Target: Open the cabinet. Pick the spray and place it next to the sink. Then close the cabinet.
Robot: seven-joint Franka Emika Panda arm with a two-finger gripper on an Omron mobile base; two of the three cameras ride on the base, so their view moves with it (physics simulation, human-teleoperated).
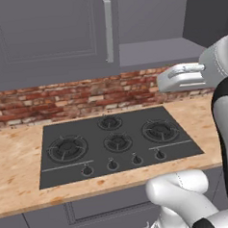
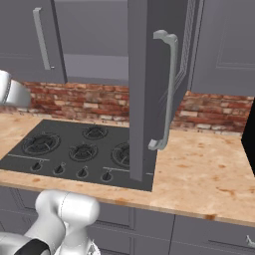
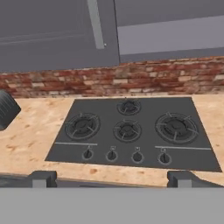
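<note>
The cabinet (image 1: 47,33) hangs above the cooktop. Its left door is shut, with a long silver handle (image 1: 108,29). Its right door (image 2: 144,99) stands swung out toward me, the bar handle (image 2: 169,89) on its edge, and the bare interior (image 2: 94,55) shows between the doors. The spray and the sink are out of view. My gripper (image 3: 112,178) is open with nothing between its fingertips (image 3: 43,178), and it looks from in front over the cooktop toward the shut left door (image 3: 52,30) and the open compartment (image 3: 170,30).
A black gas cooktop (image 1: 118,142) with several burners and knobs is set into the wooden counter (image 2: 199,164). A red brick wall (image 1: 62,98) runs behind it. Grey drawers (image 2: 209,234) lie under the counter. The open door juts out over the counter's right part.
</note>
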